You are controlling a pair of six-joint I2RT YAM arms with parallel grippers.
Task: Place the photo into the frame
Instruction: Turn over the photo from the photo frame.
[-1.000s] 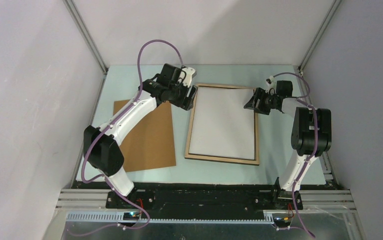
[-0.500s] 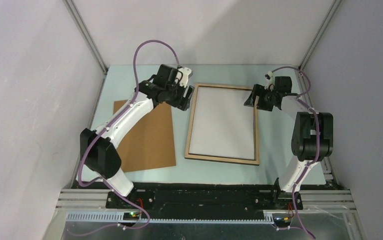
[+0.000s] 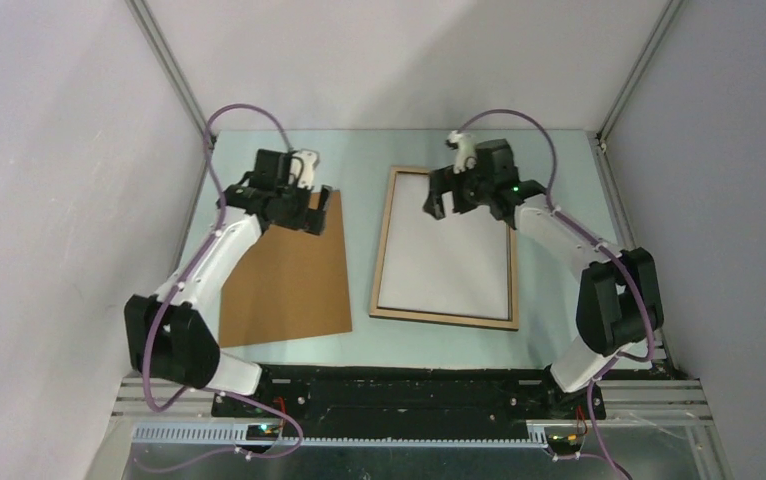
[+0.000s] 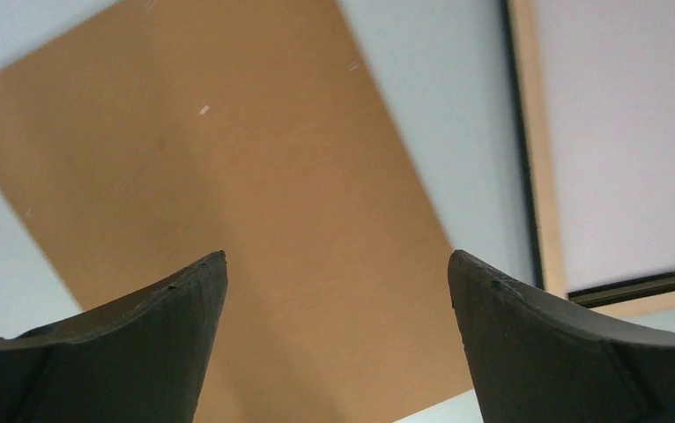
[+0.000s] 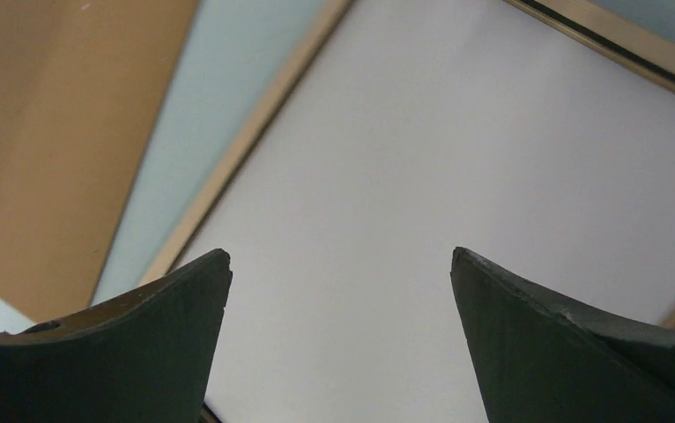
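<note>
- Top view: see the frame (image 3: 444,316) flat at mid surface (image 3: 557,290), light-wood back up. See the photo (image 3: 449,250) white back up, filling the opening inside the rails, edges roughly square to them.
- Top view: note the backing panel (image 3: 289,275) lying just left of the frame, apart from it, not fitted.
- Top view: place the left pincer (image 3: 309,211) above the panel's far edge and the right pincer (image 3: 441,204) above the photo's far left part. Cannot tell height from here.
- Left wrist view: read jaws spread wide, nothing between them. Below, brown panel, with frame rail and white sheet off to the right.
- Right wrist view: read jaws likewise spread wide and empty. Below, the white back of the photo bordered by wood rail, with the panel beyond a strip of surface at left.
- Judge the placing done or nearly so: photo seated in the frame, free of both pincers. Cannot confirm seating at every corner. Judge remaining work, if any, as fitting the panel over the photo.
</note>
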